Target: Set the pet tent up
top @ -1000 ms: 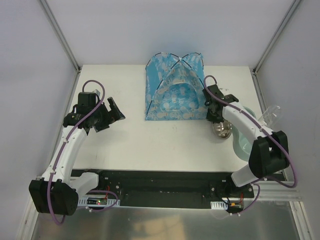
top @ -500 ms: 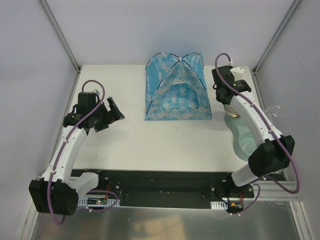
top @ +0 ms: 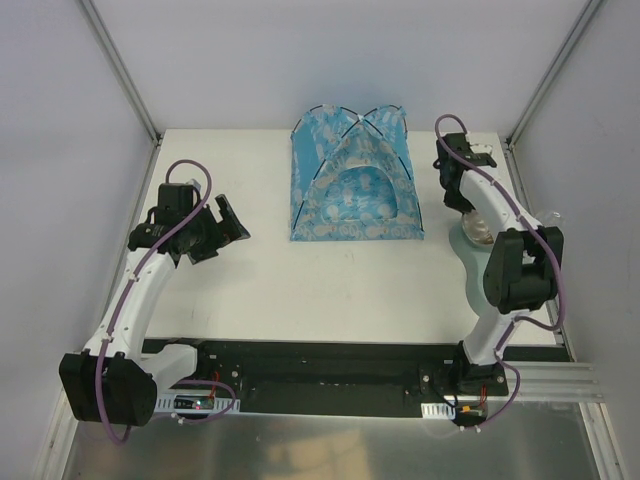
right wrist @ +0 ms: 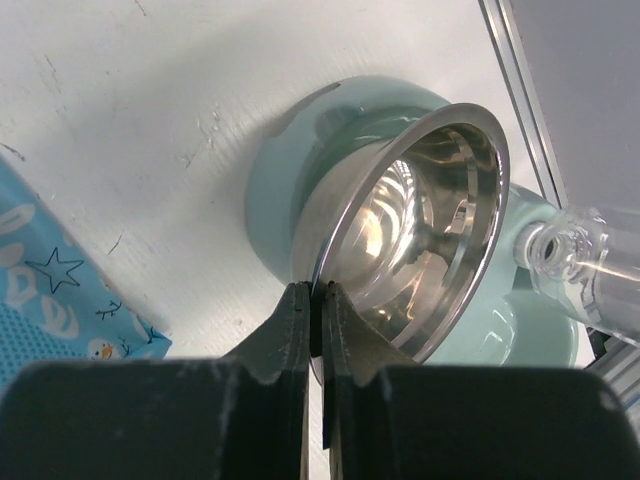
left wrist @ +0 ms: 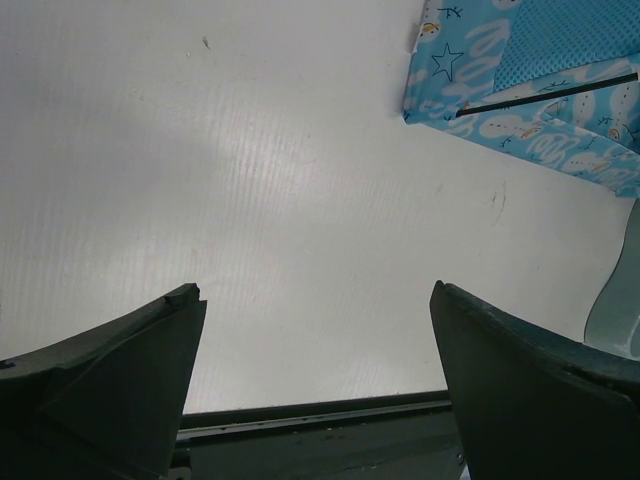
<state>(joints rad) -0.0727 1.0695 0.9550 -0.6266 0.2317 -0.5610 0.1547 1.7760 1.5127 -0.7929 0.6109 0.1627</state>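
The pet tent point(top: 350, 180) stands upright at the back middle of the table, blue with pale print, black poles crossed over its top and its arched doorway facing the arms. A corner of the tent point(left wrist: 520, 90) shows in the left wrist view, and another corner point(right wrist: 40, 280) in the right wrist view. My left gripper point(top: 232, 222) hovers over bare table at the left, open point(left wrist: 315, 295) and holding nothing. My right gripper point(top: 465, 212) is right of the tent, shut point(right wrist: 322, 290) on the rim of a steel bowl point(right wrist: 420, 220), which is tilted over a pale green feeder stand point(right wrist: 280, 190).
The green feeder stand point(top: 480, 275) lies along the table's right edge, with a clear bottle point(right wrist: 590, 270) fixed at the side of it. Grey walls and metal frame posts enclose the table. The black base rail point(top: 330, 365) runs along the near edge.
My right arm has carried the steel bowl from in front of the tent's right corner back and to the right, over the green stand. The left arm has not moved.
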